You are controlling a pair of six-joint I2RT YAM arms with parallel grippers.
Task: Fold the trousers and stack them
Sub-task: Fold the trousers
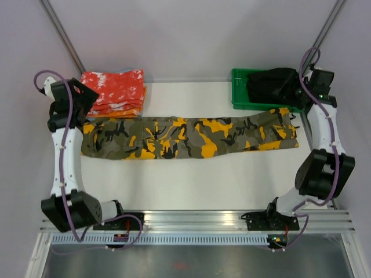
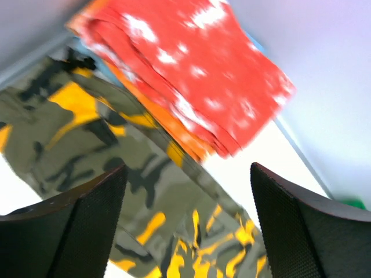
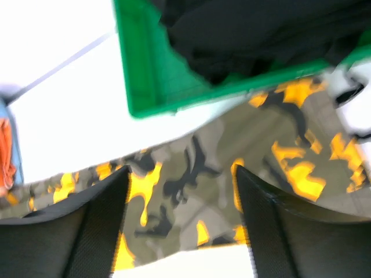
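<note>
The camouflage trousers lie stretched out flat across the table, folded lengthwise into one long strip from left to right. My left gripper hangs above their left end, open. In the left wrist view the gripper has wide-apart fingers with only the trousers seen below the gap. My right gripper hovers over the right end, also open. In the right wrist view the gripper holds nothing, and the trousers lie beneath it.
A stack of red-orange white-speckled folded cloths sits at the back left, touching the trousers' left end. A green bin with a black garment stands at the back right. Grey walls close in on both sides.
</note>
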